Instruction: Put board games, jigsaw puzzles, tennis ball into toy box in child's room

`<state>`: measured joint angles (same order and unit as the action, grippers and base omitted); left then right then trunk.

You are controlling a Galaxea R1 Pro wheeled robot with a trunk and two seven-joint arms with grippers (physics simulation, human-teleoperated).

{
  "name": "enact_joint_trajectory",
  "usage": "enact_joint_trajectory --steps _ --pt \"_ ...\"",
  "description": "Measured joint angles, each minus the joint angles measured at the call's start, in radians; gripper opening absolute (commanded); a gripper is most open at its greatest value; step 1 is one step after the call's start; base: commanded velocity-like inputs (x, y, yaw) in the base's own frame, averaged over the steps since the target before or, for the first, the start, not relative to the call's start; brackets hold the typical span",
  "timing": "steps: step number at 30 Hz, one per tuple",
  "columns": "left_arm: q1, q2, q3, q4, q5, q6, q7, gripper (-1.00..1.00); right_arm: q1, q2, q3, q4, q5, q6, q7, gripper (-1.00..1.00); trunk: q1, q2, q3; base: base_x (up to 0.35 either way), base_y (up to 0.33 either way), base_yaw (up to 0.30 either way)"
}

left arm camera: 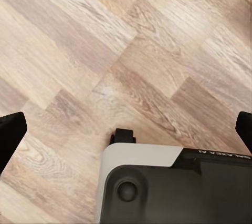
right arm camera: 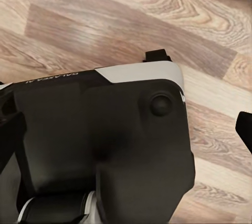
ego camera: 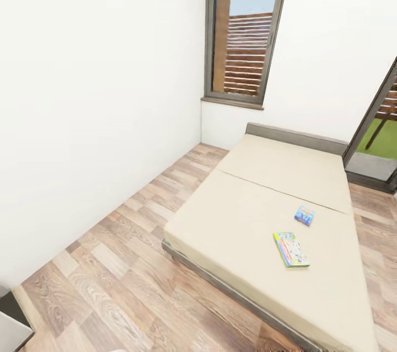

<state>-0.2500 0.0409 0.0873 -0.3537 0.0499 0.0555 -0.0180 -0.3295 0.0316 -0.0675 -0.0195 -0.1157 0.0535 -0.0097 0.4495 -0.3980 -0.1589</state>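
Observation:
Two board games lie on the beige bed (ego camera: 242, 203) in the head view. One is a small blue box (ego camera: 304, 214); the other is a longer box with a green edge and cartoon print (ego camera: 290, 249), nearer the bed's front. My left gripper (left arm camera: 126, 132) is open, its black fingertips (left arm camera: 10, 134) at the picture's two sides, over the wood floor and my own base (left arm camera: 173, 187). My right gripper (right arm camera: 126, 126) hangs above the base (right arm camera: 105, 145) too, one fingertip (right arm camera: 244, 129) far out at the side, nothing held. The table, the toy box, the puzzles and the tennis ball are out of view.
A strip of wood-plank floor (ego camera: 127, 241) runs between the white wall on the left and the bed. Behind the low grey headboard (ego camera: 295, 137) stands a tall grey-framed window (ego camera: 245, 37); a glass door (ego camera: 380, 137) is at the right. A grey furniture corner (ego camera: 11, 321) shows bottom left.

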Motion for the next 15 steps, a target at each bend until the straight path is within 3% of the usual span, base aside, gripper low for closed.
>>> enact_joint_trajectory --steps 15 --pt "0.000 0.001 0.000 0.000 0.000 0.000 0.000 1.00 0.000 -0.001 -0.001 0.000 0.000 0.000 0.000 1.00 0.000 0.000 -0.022 0.000 0.000 -0.169"
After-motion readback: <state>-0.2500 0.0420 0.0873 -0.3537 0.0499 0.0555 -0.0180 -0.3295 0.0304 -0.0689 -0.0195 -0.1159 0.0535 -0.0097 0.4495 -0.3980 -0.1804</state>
